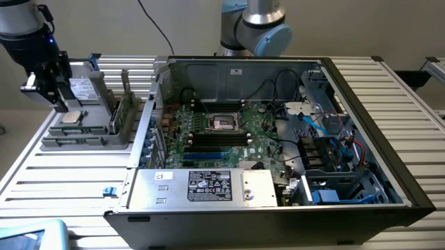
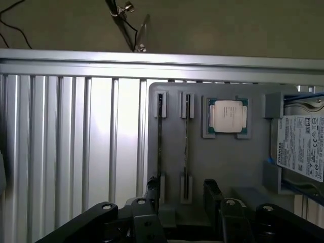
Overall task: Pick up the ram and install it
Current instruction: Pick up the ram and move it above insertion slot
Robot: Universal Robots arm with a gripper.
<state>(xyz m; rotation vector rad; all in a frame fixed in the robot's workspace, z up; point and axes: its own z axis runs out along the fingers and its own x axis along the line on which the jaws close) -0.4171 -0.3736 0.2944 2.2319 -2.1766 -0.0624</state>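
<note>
Two thin ram sticks stand edge-on in the slots of a grey parts tray; one ram lies between my fingers' line, the other ram runs beside my finger. My gripper hovers open just above the tray's end, nothing held. In the exterior view my gripper hangs over the tray at the exterior view's left, beside the open computer case. The motherboard's black memory slots sit in the middle of the case.
The tray also holds a silver processor chip, a labelled hard drive and an upright expansion card. The case has a power supply at its front and cables at the exterior view's right. A slatted aluminium table lies underneath.
</note>
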